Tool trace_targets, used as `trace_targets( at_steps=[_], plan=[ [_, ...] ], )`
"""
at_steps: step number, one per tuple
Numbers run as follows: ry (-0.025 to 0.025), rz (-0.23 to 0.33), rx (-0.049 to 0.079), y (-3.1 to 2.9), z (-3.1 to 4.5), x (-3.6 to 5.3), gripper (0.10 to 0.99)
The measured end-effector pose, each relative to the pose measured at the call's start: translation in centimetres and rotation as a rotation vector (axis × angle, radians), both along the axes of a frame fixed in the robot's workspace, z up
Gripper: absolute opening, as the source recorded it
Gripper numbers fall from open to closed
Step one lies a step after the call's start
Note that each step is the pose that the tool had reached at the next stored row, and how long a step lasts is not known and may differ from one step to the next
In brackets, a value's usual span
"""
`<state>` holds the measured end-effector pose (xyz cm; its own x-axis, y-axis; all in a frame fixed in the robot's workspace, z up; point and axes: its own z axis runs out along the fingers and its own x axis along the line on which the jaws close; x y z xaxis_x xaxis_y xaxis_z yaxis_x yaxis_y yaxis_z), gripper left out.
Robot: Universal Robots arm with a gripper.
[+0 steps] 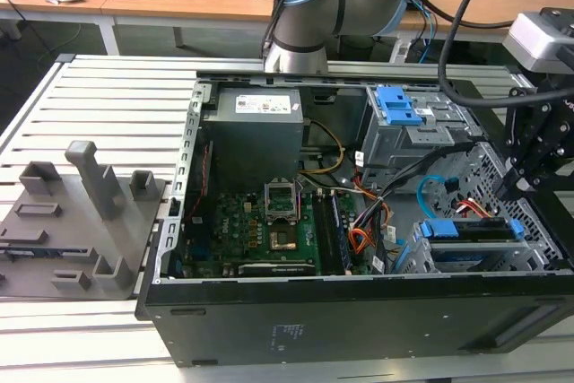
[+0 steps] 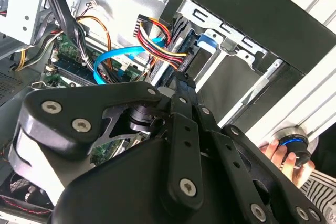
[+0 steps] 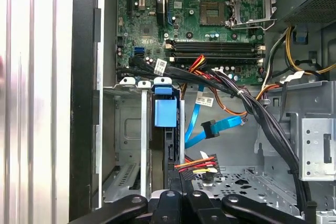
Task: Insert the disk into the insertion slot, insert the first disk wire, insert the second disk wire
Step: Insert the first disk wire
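Note:
The disk [image 3: 166,114], black with a blue pull tab, sits in the insertion slot [image 3: 128,129], the low perforated cage at the case's front corner [image 1: 538,244]. The first disk wire [image 3: 197,163], a red, orange, yellow and black bundle, ends at the disk's rear edge, short of my fingertips. My gripper [image 3: 181,195] is shut, clear of its plug; in the second wrist view the gripper [image 2: 181,80] only seems to meet the bundle [image 2: 157,40]. The second disk wire [image 3: 210,128], a flat light-blue cable with a small black plug, loops free beside the disk [image 1: 429,187].
A taller grey cage with a blue latch [image 1: 404,123] stands behind the slot. Thick black cables [image 3: 262,114] run across the case above the motherboard [image 1: 260,221]. A grey fixture [image 1: 72,213] lies on the table at the exterior view's left. A person's hand [image 2: 275,153] rests outside the case.

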<state>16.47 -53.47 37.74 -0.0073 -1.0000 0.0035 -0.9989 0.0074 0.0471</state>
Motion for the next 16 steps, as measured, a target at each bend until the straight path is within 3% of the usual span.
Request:
trace_targets(
  at_steps=[9,13,16],
  plan=[
    [0.0000,0.000,0.000,0.00,0.01,-0.42,0.106],
    [0.0000,0.000,0.000,0.00,0.01,-1.57,0.106],
    [0.0000,0.000,0.000,0.00,0.02,-1.66,0.106]
  ],
)
